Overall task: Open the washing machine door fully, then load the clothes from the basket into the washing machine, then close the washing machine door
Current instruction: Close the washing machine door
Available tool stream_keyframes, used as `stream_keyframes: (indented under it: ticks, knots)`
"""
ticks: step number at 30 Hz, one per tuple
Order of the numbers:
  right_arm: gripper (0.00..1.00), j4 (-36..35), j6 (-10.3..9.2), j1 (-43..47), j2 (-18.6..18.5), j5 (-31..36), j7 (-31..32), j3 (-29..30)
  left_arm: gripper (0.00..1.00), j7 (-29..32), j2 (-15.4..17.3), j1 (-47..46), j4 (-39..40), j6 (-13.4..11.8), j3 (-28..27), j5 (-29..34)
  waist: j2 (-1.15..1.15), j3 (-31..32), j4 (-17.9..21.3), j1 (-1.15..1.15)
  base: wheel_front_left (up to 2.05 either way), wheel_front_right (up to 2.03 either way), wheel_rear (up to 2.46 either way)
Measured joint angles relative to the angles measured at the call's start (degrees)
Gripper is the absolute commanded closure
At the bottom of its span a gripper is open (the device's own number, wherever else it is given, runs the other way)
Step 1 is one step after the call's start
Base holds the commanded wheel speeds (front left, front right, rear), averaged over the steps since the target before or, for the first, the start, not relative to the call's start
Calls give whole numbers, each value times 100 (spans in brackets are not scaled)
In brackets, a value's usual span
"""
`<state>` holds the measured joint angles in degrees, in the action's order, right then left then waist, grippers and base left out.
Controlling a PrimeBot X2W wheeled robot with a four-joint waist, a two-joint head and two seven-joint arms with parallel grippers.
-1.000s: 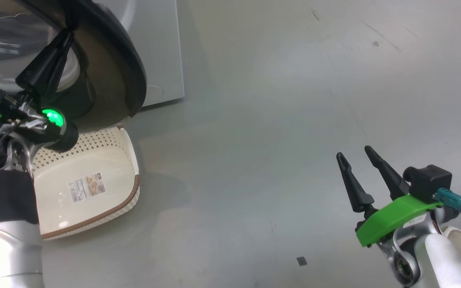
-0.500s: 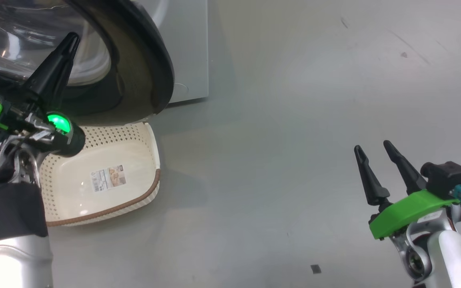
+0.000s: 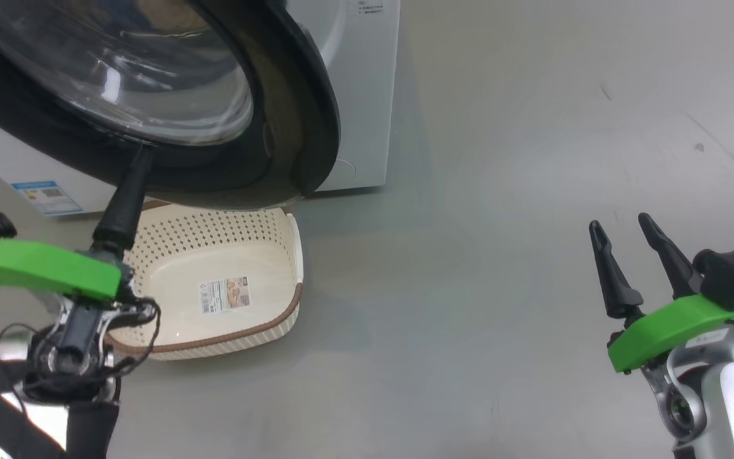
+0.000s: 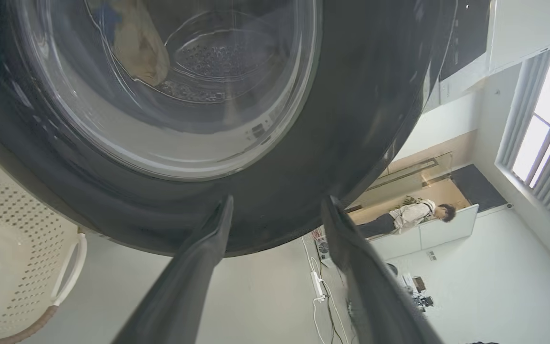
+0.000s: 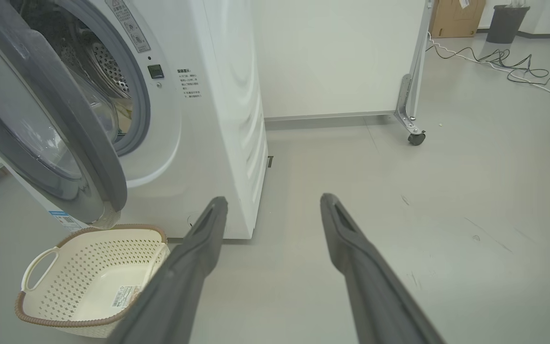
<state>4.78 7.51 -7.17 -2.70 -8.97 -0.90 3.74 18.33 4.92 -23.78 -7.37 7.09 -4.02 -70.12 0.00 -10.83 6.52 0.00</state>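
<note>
Leftmost, the left gripper (image 3: 143, 155) points up at the lower edge of the washing machine door (image 3: 297, 121). In the left wrist view its two fingers (image 4: 208, 248) stand spread with nothing between them, their tips close under the door's glossy black rim (image 4: 375, 119); whether they touch it cannot be told. Through the bulging glass, the clothes (image 4: 136, 48) show as cream-yellow fabric with a patch of blue, lying inside the steel drum. Below the door, the basket (image 3: 227, 220) sits on the floor just beside the machine's front, its bottom label (image 3: 223, 294) uncovered. In the right wrist view the door (image 5: 41, 119) stands swung partway out from the washing machine (image 5: 217, 119), the drum opening visible behind it and the basket (image 5: 89, 243) beneath its lower edge. Rightmost, the right gripper (image 3: 619, 222) hangs over bare floor, well apart from the machine, its fingers (image 5: 198, 248) parted and holding nothing.
</note>
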Motion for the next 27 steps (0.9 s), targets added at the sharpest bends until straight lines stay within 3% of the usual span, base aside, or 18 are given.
stream_keyframes:
  ticks: [6,15,22,27]
  knots:
    - [0,-76,0,181,0,49,92,12,0,-1294,370,645,45,-34,458,1734,0,234,-134,0,0,0,0]
    - [0,-140,0,245,0,192,161,-21,0,-2572,610,1374,249,-926,924,3950,0,372,-156,0,0,0,0]
    - [0,-167,0,335,0,302,235,-59,0,-2839,691,1879,321,-1338,1189,4662,0,391,-253,0,0,0,0]
    - [0,-174,0,335,0,337,244,-62,0,-2841,691,2110,409,-1438,1249,4704,0,396,-327,0,0,0,0]
